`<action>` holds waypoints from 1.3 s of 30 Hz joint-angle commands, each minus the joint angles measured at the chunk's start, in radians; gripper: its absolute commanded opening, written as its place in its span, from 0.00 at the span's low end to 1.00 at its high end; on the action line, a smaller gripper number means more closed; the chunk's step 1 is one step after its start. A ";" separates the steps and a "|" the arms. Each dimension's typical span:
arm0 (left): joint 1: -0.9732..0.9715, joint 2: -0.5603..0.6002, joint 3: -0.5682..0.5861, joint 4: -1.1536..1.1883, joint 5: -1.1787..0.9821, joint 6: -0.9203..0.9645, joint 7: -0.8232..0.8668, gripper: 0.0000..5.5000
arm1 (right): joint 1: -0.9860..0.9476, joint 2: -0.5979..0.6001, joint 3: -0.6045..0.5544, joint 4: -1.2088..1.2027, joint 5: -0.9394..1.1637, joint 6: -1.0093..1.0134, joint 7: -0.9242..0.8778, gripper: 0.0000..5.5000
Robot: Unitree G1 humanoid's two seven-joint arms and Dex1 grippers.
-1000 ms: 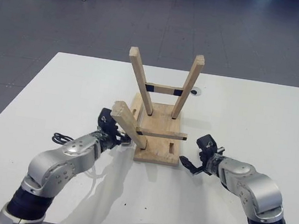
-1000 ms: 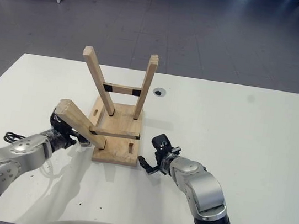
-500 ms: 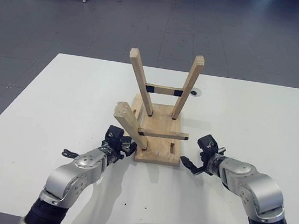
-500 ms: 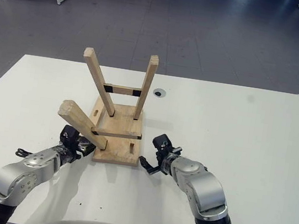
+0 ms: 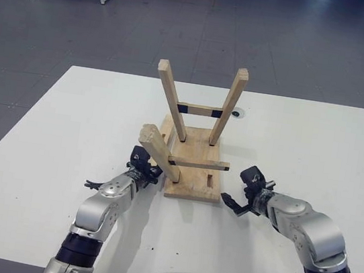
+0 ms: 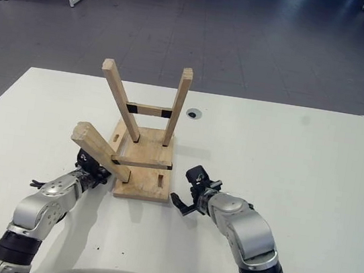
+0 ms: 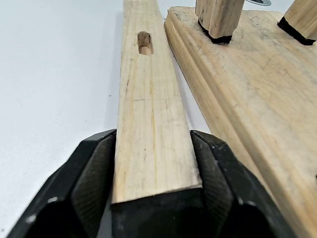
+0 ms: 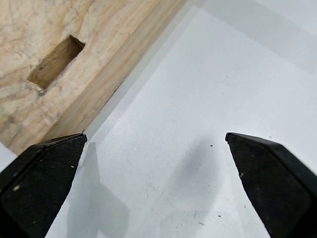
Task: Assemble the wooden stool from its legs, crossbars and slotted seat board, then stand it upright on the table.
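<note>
We see the seat board lying flat mid-frame on the white table, with two legs rising from its far end. Our left gripper pinches the lower end of a third, tilted leg at the board's lower left edge. Our right gripper sits spread wide just right of the board's lower right corner.

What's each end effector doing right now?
Left end effector: closed on the wooden leg.
Right end effector: open, empty, beside the seat board.
</note>
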 commanded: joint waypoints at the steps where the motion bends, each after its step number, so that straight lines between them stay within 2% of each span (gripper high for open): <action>1: 0.022 0.021 0.086 0.094 0.035 0.003 0.007 0.38 | -0.098 0.076 0.068 0.047 -0.009 -0.017 -0.012 0.94; 5: -0.046 0.058 0.189 0.124 0.051 -0.019 0.001 0.37 | -0.106 0.120 0.039 0.056 -0.008 -0.010 -0.024 0.94; 10: -0.098 0.076 0.336 0.114 0.016 -0.047 -0.005 0.37 | -0.062 0.021 -0.069 0.034 -0.003 -0.010 0.009 0.94; 13: -0.206 0.116 0.503 0.019 -0.168 -0.054 -0.101 0.37 | -0.061 -0.031 -0.316 0.004 0.099 -0.019 0.118 0.94; 16: -0.336 0.151 0.616 -0.073 -0.506 0.042 -0.255 0.37 | -0.166 0.029 -0.604 0.040 0.292 -0.030 0.224 0.94; 18: -0.381 0.175 0.635 -0.085 -0.720 0.138 -0.370 0.37 | -0.284 0.114 -0.768 0.084 0.505 0.050 0.278 0.94; 21: -0.397 0.209 0.599 -0.104 -0.985 0.299 -0.483 0.37 | -0.438 0.227 -0.891 0.159 0.772 0.137 0.270 0.94; 25: -0.426 0.239 0.485 -0.028 -1.015 0.399 -0.616 0.37 | -0.530 0.301 -0.902 0.253 0.942 0.160 0.166 0.94; 29: -0.523 0.244 0.382 0.099 -0.933 0.407 -0.722 0.37 | -0.577 0.309 -0.803 0.336 0.958 0.123 0.142 0.94; 35: -0.569 0.262 0.318 0.108 -0.900 0.438 -0.821 0.37 | -0.660 0.292 -0.685 0.476 0.910 -0.009 0.173 0.94; 39: -0.545 0.275 0.309 0.077 -0.895 0.458 -0.835 0.37 | -0.700 0.273 -0.653 0.526 0.898 -0.081 0.192 0.94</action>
